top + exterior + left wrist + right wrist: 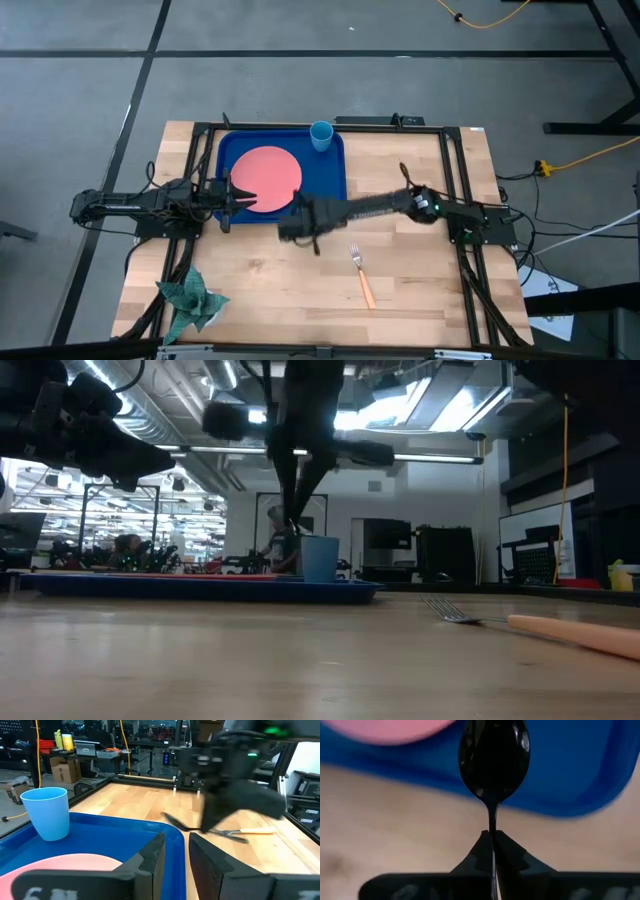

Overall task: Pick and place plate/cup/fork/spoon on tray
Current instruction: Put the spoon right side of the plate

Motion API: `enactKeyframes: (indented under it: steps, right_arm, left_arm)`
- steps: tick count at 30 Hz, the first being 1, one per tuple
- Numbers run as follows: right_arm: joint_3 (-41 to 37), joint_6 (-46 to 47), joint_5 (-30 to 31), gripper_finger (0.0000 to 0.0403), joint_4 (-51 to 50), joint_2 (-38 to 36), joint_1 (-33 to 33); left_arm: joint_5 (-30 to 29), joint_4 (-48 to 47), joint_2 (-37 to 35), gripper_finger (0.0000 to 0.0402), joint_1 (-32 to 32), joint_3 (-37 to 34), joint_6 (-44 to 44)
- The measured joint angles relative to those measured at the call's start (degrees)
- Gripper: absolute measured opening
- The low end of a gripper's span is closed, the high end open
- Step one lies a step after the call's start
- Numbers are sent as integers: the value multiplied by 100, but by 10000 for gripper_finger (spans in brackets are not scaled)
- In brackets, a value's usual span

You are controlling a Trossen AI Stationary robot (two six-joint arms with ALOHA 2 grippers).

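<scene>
- Spoon (pixel 493 760): slim, stiff, slick metal; right hand (pixel 491 845) clamped on its handle, frame centre
- Left hand (pixel 172 852): fingers slightly apart, empty, over tray (pixel 330 175)

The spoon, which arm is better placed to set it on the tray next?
The right. Its gripper is shut on the spoon and hangs at the tray's near edge, beside the plate. The left gripper waits at the tray's left edge, holding nothing.

two dark arms, black cables; green light on right arm (pixel 425 207).
</scene>
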Motion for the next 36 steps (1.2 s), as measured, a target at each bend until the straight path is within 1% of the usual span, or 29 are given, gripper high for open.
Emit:
enactKeyframes:
  steps: [5, 9, 14, 20, 25, 31, 36]
  right_arm:
    - [-25, -765, -265, 4, 154, 6, -785]
    - [-51, -1283, -337, 3, 203, 10, -1294]
    - [-49, -1277, -672, 3, 272, 55, -1692]
    - [-87, -1284, -741, 3, 415, 303, -1817]
    - [-293, -1276, -748, 5, 636, 345, -1899]
    - [-813, -1152, -846, 8, 1106, 345, -1960]
    - [-867, -1203, -855, 12, 1418, 345, -1964]
  left_arm:
    - [0, -7, 0, 80, 0, 0, -4]
    - [1, -17, -1, 80, 0, 0, -4]
    - [2, -36, -1, 80, 0, 0, -6]
    - [2, -132, 0, 80, 0, 0, -20]
    - [2, -131, -2, 80, 0, 0, -39]
    - [11, -129, -1, 80, 0, 0, -42]
    - [20, -126, -1, 80, -2, 0, -41]
